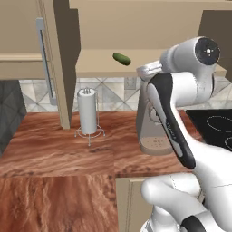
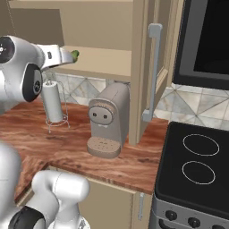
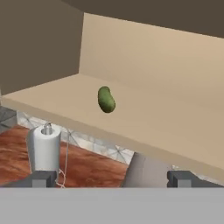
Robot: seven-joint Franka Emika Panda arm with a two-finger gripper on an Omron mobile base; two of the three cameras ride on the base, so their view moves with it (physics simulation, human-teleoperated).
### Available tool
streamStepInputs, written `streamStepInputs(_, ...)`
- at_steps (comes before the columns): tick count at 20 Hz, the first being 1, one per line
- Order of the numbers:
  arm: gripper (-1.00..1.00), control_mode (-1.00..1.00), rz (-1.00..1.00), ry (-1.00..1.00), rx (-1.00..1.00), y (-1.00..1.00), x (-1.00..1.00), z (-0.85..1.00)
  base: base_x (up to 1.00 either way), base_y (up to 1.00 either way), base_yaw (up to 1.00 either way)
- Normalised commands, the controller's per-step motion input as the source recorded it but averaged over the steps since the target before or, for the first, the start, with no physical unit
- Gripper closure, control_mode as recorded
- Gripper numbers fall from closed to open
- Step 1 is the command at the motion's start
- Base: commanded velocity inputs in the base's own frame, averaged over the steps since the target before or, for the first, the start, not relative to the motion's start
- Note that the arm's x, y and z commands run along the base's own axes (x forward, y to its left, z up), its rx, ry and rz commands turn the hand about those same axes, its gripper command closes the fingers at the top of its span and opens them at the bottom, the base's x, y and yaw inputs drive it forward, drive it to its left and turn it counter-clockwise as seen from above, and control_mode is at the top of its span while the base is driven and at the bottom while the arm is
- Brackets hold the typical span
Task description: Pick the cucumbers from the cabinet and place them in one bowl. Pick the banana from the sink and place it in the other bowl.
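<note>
Reddish wood-grain countertop (image 1: 54,149) runs beneath the open cabinet (image 1: 118,68), with a black cooktop (image 2: 197,165) to the right. One cucumber (image 3: 106,99) lies on the cabinet shelf, well back from the front edge. The gripper (image 3: 111,178) is released, jaws spread wide and empty, positioned in front of the shelf and apart from the cucumber. Below the shelf stand a paper towel roll (image 1: 87,111) on a wire holder and a grey coffee machine (image 2: 107,125). The cabinet door (image 2: 152,71) with its grey bar handle stands open beside the machine.
</note>
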Motion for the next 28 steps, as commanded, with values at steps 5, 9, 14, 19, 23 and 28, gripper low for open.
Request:
streamStepInputs(5, -1.0, -1.0, -0.07, 0.0, -0.02, 0.26, 0.79, -0.11, 0.0, 0.0, 0.0)
streamStepInputs(9, -1.0, -1.0, 0.0, 0.04, 0.0, 0.15, 0.84, -0.14, 0.0, 0.0, 0.0)
streamStepInputs(14, -1.0, -1.0, 0.02, 0.09, 0.0, 0.0, 0.79, -0.04, 0.0, 0.0, 0.0)
streamStepInputs(19, -1.0, -1.0, 0.09, 0.08, 0.0, -0.12, 0.72, 0.0, 0.0, 0.0, 0.0)
streamStepInputs(23, -1.0, -1.0, 0.1, 0.05, 0.02, -0.06, 0.76, -0.02, 0.0, 0.0, 0.0)
streamStepInputs(28, -1.0, -1.0, 0.08, 0.02, 0.0, 0.04, 0.66, -0.09, 0.0, 0.0, 0.0)
